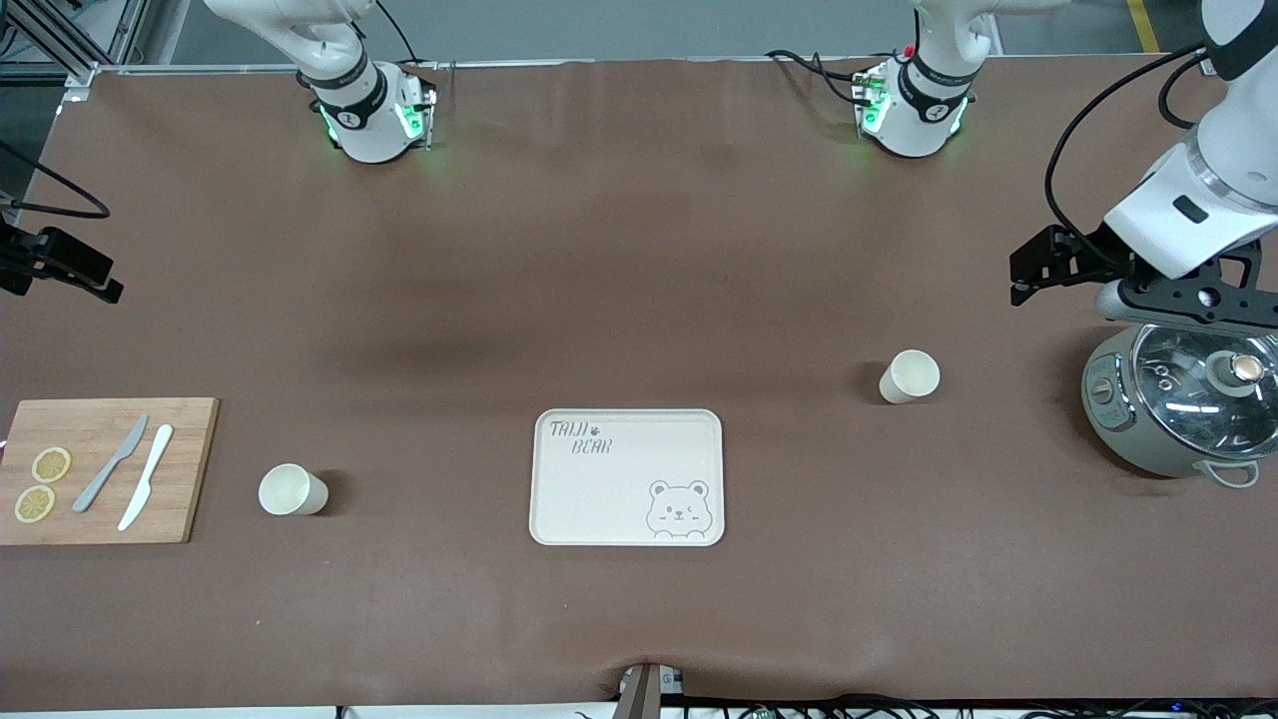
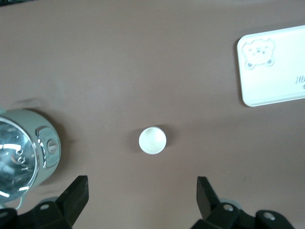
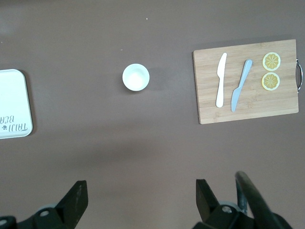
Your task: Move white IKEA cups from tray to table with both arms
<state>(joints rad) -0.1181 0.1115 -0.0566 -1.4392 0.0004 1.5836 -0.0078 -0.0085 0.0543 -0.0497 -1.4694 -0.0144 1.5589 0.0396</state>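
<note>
Two white IKEA cups stand upright on the brown table. One cup (image 1: 292,490) is between the cutting board and the tray, and shows in the right wrist view (image 3: 136,77). The second cup (image 1: 910,376) stands toward the left arm's end, beside the cooker, and shows in the left wrist view (image 2: 152,140). My left gripper (image 1: 1033,272) hangs open and empty in the air above the table near the cooker; its fingers (image 2: 76,193) stand wide apart. My right gripper (image 1: 70,272) hangs open and empty at the right arm's end of the table, its fingers (image 3: 76,198) wide apart.
A cream bear-printed tray (image 1: 627,477) lies in the middle near the front camera. A wooden cutting board (image 1: 100,469) holds a grey knife (image 1: 110,463), a white knife (image 1: 147,476) and two lemon slices (image 1: 51,464). A grey rice cooker (image 1: 1188,399) stands at the left arm's end.
</note>
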